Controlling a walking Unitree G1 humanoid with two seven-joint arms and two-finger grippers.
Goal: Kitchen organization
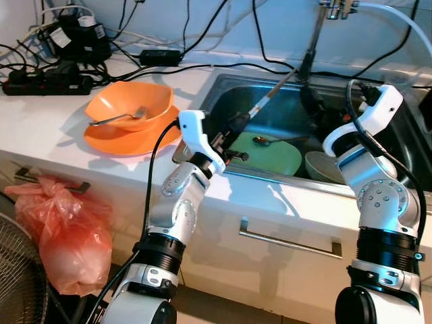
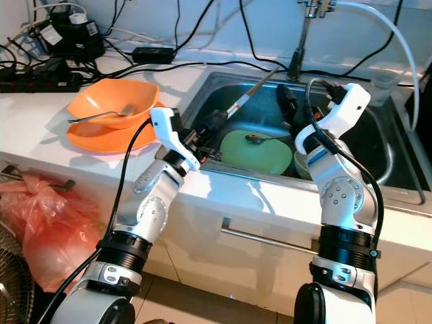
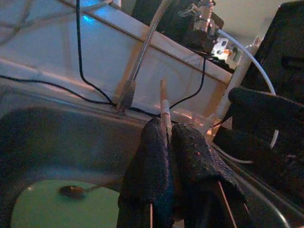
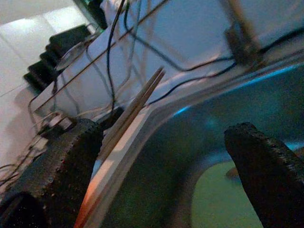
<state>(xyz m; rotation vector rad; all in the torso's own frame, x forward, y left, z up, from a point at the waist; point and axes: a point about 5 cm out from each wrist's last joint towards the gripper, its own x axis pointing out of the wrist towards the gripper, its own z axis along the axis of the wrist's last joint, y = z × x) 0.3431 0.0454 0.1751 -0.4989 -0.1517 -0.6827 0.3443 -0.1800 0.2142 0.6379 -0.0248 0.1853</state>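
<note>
So the left gripper [image 1: 233, 131] is pinched tight on a pair of chopsticks [image 1: 273, 91], grabbing them near their lower end, right over the near-left corner of the sink [image 1: 223, 84]. The sticks slant up and away across the basin toward the faucet [image 1: 335, 7] at the back. In the left wrist view you can see the two black fingers [image 3: 152, 166] squeezed together with the sticks poking out between them.

The right gripper [image 4: 161, 156] sits over the right half of the sink with its fingers spread wide, nothing in it, pointing back toward the chopsticks.

What could go sideways, in my opinion: the grip is way down at one end, so the long free end can swing or pivot. It looks close to the faucet pipe and the black cables [image 1: 270, 67] draped over the back of the sink, so a careless lift could snag one. Two thin sticks in one pinch could also scissor apart and drop one onto the green plate [image 1: 273, 155] with the spoon [image 1: 260, 140] inside the sink.

Left of the sink, on the counter, there's an orange bowl [image 1: 128, 104] with a fork on an orange plate [image 1: 121, 138].

No readable brands or writing anywhere; the stuff on the power strips is too small.
</note>
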